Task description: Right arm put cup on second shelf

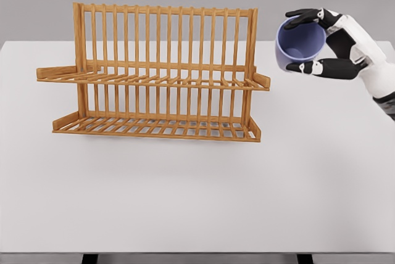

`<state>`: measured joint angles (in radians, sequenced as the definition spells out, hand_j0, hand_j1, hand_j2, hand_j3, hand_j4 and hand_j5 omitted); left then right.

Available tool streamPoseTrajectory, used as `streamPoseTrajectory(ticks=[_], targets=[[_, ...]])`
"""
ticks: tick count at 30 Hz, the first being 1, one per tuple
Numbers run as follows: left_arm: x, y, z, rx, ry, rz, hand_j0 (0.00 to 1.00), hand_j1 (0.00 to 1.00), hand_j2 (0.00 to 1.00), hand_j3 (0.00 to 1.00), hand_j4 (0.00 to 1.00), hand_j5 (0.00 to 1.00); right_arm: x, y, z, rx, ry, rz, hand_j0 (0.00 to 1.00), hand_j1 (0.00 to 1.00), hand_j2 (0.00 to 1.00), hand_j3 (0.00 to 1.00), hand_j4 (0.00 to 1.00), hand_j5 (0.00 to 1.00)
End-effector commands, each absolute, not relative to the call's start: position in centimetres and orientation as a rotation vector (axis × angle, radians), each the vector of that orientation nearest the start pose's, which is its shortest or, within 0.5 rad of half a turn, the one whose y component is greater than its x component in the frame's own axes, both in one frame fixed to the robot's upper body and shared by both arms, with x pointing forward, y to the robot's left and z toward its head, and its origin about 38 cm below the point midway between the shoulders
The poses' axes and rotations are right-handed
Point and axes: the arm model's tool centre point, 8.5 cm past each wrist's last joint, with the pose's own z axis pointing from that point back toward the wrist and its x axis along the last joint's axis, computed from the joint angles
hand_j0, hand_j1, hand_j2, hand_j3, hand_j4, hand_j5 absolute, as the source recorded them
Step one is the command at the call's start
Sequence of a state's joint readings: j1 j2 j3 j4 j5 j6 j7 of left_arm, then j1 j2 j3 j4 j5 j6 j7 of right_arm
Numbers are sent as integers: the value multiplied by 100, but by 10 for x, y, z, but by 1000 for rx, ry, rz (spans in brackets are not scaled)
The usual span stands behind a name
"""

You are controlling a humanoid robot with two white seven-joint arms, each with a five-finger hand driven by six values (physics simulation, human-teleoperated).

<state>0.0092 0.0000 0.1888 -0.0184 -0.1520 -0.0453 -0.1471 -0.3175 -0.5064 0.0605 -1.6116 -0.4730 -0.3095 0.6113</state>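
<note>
A white table (185, 202) fills the view under a plain grey wall. The right hand (333, 45) grips the lilac cup (300, 44) (tilted, mouth facing the camera) above the far right edge, just beside the wooden rack (154, 79).

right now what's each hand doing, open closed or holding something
Right hand: shut on the purple cup, held in the air to the right of the wooden rack.
Left hand: not in view.

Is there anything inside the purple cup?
The cup, held sideways by the right hand, looks empty: only its purple inside shows. Fingers cover part of its rim.
</note>
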Motion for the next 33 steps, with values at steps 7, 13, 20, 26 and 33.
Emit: streamPoseTrajectory(ticks=[7,13,20,26,33], targets=[[5,261,-262,-56,-57,30,100,100,100,100,100,100,412,-292,266,344,-2088,868,60,60,60,60,60,60],[5,261,-262,-56,-57,30,100,100,100,100,100,100,418,-267,267,372,-2102,899,60,60,60,60,60,60],[6,261,-262,-56,-59,30,100,100,100,100,100,100,418,-249,263,426,-2137,865,60,60,60,60,60,60],[6,261,-262,-56,-59,32,100,100,100,100,100,100,417,-236,260,462,-2139,872,60,60,60,60,60,60],[5,261,-262,-56,-58,32,100,100,100,100,100,100,411,-225,252,493,-2158,905,60,60,60,60,60,60]])
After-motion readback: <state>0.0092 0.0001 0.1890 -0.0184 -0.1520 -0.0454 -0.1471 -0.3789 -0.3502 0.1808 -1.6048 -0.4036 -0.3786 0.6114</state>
